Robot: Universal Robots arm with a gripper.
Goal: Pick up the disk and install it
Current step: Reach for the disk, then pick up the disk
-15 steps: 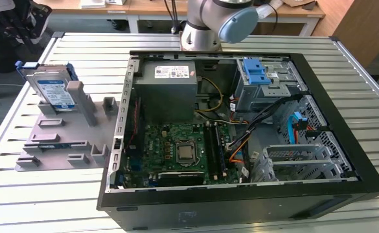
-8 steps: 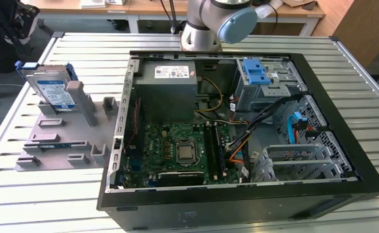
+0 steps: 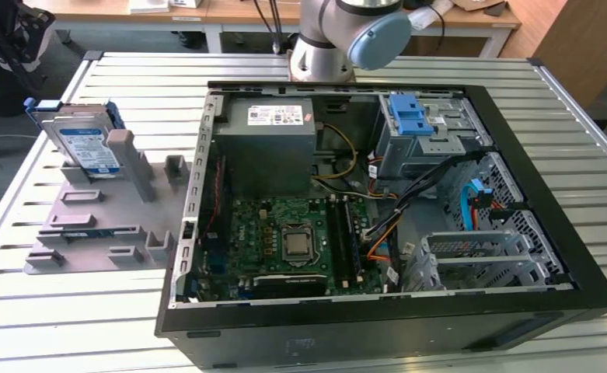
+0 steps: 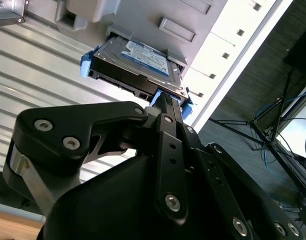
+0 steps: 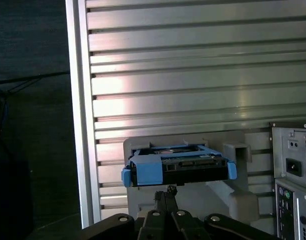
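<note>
**Scene at the disk-pickup stage, largest item to smallest.**

- One slatted metal table [image 3: 75, 326] carries everything.
- One open computer case [image 3: 386, 330] lies on its side, with its board, cables and drive cages exposed.
- One grey metal box [image 3: 272, 148] with a white sticker sits inside the case, and one bright blue latch piece [image 3: 409, 116] tops a cage near it.
- One robot arm [image 3: 329, 39] rises at the table's far edge.
- One grey slotted holder [image 3: 106, 225] lies beside the case, on the exterior view's left.
- One disk [image 3: 88, 144] stands upright on edge in the holder's far slot. Its label faces the camera and blue rails run along its edges. It has not been lifted or installed.
- One claw [image 5: 168, 191] has its fingers pressed together and pinches nothing. In both wrist views it points at the disk's blue-railed end from close by, and whether it touches cannot be told.

**Likely hazards (a judgement).**

- Advancing with the fingers pressed together would shove the disk or rock it in its slot rather than seize it.
- A grip taken on the plastic rails alone could slip.
- The loose cables beside the cages could snag the disk.
</note>
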